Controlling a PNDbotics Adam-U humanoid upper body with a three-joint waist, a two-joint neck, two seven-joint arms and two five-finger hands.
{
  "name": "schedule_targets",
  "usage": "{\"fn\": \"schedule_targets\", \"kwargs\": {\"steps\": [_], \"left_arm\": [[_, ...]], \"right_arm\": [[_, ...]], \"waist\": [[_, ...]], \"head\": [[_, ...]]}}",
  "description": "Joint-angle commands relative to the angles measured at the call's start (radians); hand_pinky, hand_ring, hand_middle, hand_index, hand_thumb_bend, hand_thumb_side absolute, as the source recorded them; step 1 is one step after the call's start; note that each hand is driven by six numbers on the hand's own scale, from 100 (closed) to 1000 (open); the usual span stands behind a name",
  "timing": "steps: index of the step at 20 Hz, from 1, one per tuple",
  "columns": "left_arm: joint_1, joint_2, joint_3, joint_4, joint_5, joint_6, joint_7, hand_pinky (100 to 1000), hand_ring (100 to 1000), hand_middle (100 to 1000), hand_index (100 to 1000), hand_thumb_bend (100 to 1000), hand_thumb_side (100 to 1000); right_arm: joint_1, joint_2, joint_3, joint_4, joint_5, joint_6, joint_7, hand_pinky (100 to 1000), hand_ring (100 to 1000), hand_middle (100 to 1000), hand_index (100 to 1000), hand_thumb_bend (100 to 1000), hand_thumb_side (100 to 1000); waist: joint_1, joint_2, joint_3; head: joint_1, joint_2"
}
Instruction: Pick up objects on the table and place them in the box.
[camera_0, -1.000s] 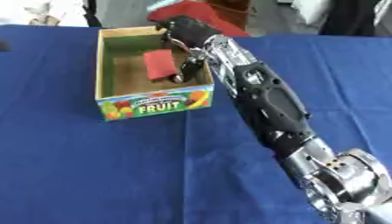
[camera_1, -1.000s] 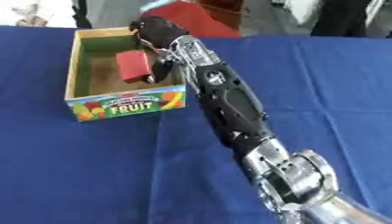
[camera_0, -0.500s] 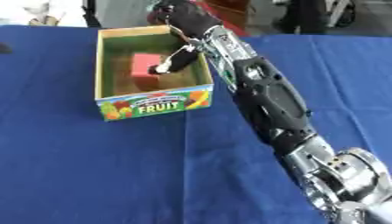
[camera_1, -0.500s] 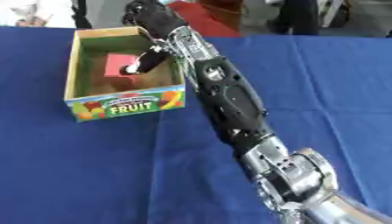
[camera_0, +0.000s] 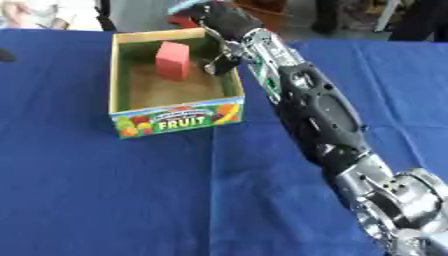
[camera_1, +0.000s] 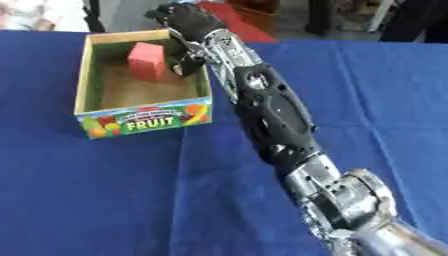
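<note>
The red block (camera_0: 172, 60) stood upright inside the cardboard fruit box (camera_0: 175, 121), just beside the black right hand (camera_0: 224, 22) at about eight o'clock from its downward-curled fingers (camera_0: 219, 64), which held nothing.

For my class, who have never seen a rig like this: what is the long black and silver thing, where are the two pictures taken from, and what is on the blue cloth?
It is the right arm of a humanoid robot steered by a person. Both pictures come from the two eyes of a camera in its head, looking down. On the blue-covered table stands a cardboard box printed FRUIT with a red block inside. The right hand hangs over the box's far right corner, holding nothing visible. The left hand is out of view.
</note>
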Motion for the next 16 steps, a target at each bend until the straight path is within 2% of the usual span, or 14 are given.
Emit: {"fn": "schedule_targets", "kwargs": {"steps": [1, 2, 4, 5, 11, 16], "left_arm": [[-0.006, 0.010, 0.009, -0.017, 0.000, -0.002, -0.001, 553, 823, 848, 841, 100, 873], [-0.005, 0.011, 0.010, -0.017, 0.000, -0.002, 0.000, 553, 823, 848, 841, 100, 873], [-0.002, 0.014, 0.013, -0.017, -0.003, -0.002, 0.004, 553, 822, 847, 841, 100, 872], [-0.001, 0.015, 0.014, -0.017, -0.004, -0.002, 0.006, 553, 821, 845, 840, 100, 871], [0.006, 0.024, 0.024, -0.017, -0.015, -0.003, 0.024, 556, 819, 842, 839, 100, 868], [0.005, 0.033, 0.033, -0.017, -0.023, -0.009, 0.057, 558, 816, 838, 838, 100, 863]], "right_arm": [[-0.019, -0.039, 0.002, -0.064, -0.061, 0.011, -0.014, 831, 896, 855, 1000, 362, 233], [-0.018, -0.045, 0.003, -0.080, -0.077, 0.014, -0.014, 805, 889, 853, 998, 330, 322], [-0.016, -0.067, 0.007, -0.124, -0.123, 0.019, -0.021, 783, 883, 847, 985, 319, 369], [-0.014, -0.080, 0.009, -0.149, -0.146, 0.024, -0.027, 737, 869, 830, 956, 288, 422], [0.025, -0.188, 0.031, -0.323, -0.302, 0.056, -0.056, 682, 857, 821, 916, 230, 516], [0.091, -0.303, 0.025, -0.518, -0.456, 0.104, -0.076, 649, 853, 817, 911, 186, 542]], "waist": [[0.009, -0.026, -0.004], [0.010, -0.027, -0.005], [0.012, -0.032, -0.011], [0.013, -0.034, -0.014], [0.021, -0.047, -0.030], [0.027, -0.053, -0.044]], "head": [[0.006, 0.003], [0.007, 0.005], [0.013, 0.010], [0.016, 0.013], [0.039, 0.028], [0.058, 0.039]]}}
